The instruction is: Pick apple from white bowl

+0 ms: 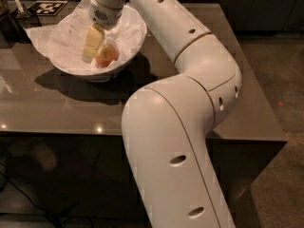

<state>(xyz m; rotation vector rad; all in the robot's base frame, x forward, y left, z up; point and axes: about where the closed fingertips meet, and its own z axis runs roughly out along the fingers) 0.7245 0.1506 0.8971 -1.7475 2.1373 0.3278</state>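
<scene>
Camera view: the robot's smooth white arm [190,127] bends over a glossy brown table [57,108]. On the table stands a wide white bowl [124,63] lined with crinkled paper [54,39]. The small yellow-red apple [107,55] lies inside, just beside the pale yellow gripper [96,49], which reaches down into the bowl. Whether the gripper is open or closed cannot be told. Beyond the bowl lies a black-and-white patterned marker [47,7].

Dim overhead light puts glints on the glossy table [57,110], brightening the gripper [95,46] inside the shadow-casting white bowl [127,60].
</scene>
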